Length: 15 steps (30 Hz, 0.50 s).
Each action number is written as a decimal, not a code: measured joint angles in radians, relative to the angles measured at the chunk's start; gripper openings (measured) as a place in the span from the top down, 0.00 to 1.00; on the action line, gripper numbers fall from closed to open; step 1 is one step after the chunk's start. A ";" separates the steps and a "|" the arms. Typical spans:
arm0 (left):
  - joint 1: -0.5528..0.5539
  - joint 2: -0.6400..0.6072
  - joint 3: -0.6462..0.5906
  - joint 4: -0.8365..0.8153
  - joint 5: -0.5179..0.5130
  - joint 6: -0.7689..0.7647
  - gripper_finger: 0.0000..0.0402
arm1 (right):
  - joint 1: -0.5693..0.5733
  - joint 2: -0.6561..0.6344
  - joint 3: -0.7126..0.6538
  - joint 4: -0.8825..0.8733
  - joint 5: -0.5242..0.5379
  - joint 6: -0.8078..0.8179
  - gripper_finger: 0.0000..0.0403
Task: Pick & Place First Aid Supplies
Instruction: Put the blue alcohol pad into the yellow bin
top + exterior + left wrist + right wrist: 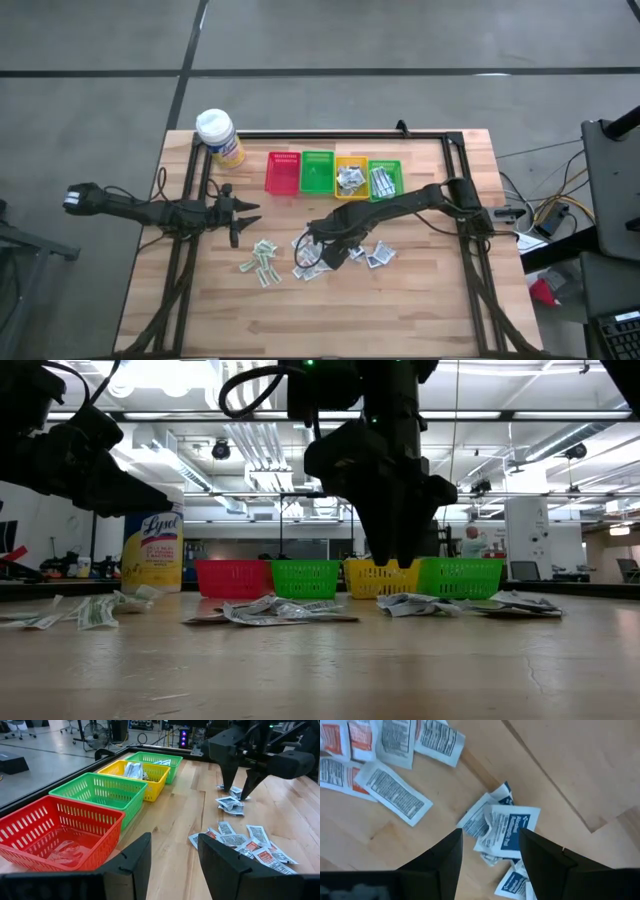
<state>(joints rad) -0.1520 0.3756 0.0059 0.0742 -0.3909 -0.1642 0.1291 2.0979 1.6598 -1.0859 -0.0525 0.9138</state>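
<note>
Packets (506, 831) | lying flat, axes mixed | right gripper (490, 851) spread above | left gripper (172, 857) spread, empty

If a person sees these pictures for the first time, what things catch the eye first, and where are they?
A row of four baskets, red, green, yellow and green, stands along the table's far side, with a yellow bottle at its left end. In front of them, first aid packets lie scattered on the wood. The right end effector hangs open above a crumpled blue-printed packet; the left end effector waits open near the red basket.
</note>
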 joint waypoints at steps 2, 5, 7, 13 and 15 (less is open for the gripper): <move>0.000 0.000 0.000 0.000 0.000 0.000 0.61 | 0.000 0.000 -0.009 0.006 0.000 0.004 0.52; 0.000 0.000 0.000 0.000 0.000 0.000 0.61 | 0.004 0.001 -0.027 0.015 -0.001 0.014 0.52; 0.000 0.000 0.000 0.000 0.000 0.000 0.61 | 0.004 0.001 -0.046 0.044 -0.005 0.015 0.52; 0.000 0.000 0.000 0.000 0.000 0.000 0.61 | 0.003 0.001 -0.062 0.053 -0.005 0.047 0.52; 0.000 0.000 0.000 0.000 0.000 0.000 0.61 | 0.003 0.001 -0.062 0.053 0.000 0.048 0.52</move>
<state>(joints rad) -0.1520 0.3756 0.0062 0.0742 -0.3908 -0.1642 0.1326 2.0991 1.5974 -1.0334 -0.0528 0.9615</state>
